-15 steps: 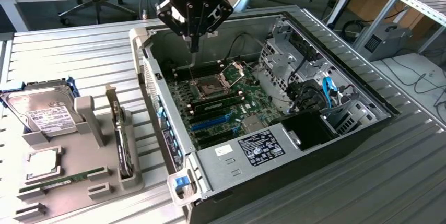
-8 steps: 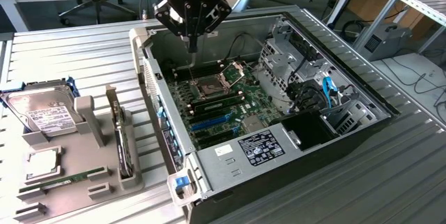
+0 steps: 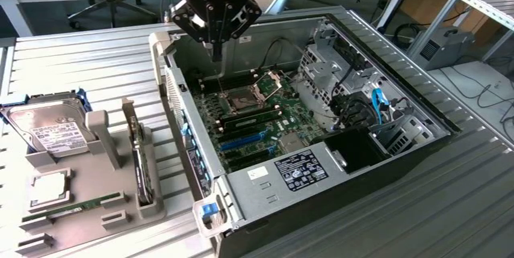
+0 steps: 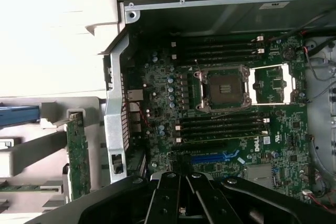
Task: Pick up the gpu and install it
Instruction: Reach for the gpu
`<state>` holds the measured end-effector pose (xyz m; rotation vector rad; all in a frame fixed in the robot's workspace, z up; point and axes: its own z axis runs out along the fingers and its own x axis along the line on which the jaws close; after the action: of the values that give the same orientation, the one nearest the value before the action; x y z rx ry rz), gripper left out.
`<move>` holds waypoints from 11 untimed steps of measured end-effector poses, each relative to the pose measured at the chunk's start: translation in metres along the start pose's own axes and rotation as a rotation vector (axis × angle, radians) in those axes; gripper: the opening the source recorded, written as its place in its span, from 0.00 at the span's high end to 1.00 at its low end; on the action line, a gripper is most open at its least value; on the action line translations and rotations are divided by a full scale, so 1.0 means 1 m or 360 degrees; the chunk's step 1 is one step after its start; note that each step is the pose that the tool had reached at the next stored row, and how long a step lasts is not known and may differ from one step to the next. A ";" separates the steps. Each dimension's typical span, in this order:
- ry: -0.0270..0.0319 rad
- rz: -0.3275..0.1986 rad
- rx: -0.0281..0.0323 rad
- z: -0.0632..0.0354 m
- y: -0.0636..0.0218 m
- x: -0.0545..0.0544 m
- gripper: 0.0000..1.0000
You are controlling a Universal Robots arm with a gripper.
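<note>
A ribbed metal counter (image 3: 80, 59) fills the workspace, with desks and office chairs behind it. The gpu (image 3: 144, 165) stands on its long edge in a slot of the grey holder (image 3: 100, 144) at the exterior view's left. Its metal bracket end points toward the far side of the counter. The card has not been lifted.

In the same holder are a hard drive (image 3: 48, 129), a loose processor (image 3: 50, 187) and a memory stick (image 3: 76, 207), all just beside the card. The open computer case (image 3: 401, 98) lies beside the holder. Its motherboard (image 3: 265, 110) faces up, and the blue expansion slots (image 3: 241, 141) sit near the rear grille.

The step in hand looks like the approach to the pick. To do it well, I would judge, the fingers should come down squarely over the card's upper edge. They should grip the board, not the fan, and lift it straight out of the slot, so that neither the holder's walls nor the neighbouring parts are caught.

The gripper (image 3: 215, 50) hangs above the far end of the case, over the motherboard near the processor socket (image 3: 241, 98), well apart from the gpu. Its fingers are clenched together, with nothing held between them, and they touch nothing.
</note>
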<state>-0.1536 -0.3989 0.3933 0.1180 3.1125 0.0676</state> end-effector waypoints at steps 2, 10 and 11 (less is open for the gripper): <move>0.00000 0.0000 0.00000 0.0000 0.0000 0.001 0.89; 0.00000 0.0000 0.00001 -0.0001 -0.0002 0.002 0.89; 0.00000 0.0000 0.00000 -0.0001 -0.0002 0.003 0.89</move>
<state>-0.1562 -0.3989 0.3933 0.1180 3.1125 0.0676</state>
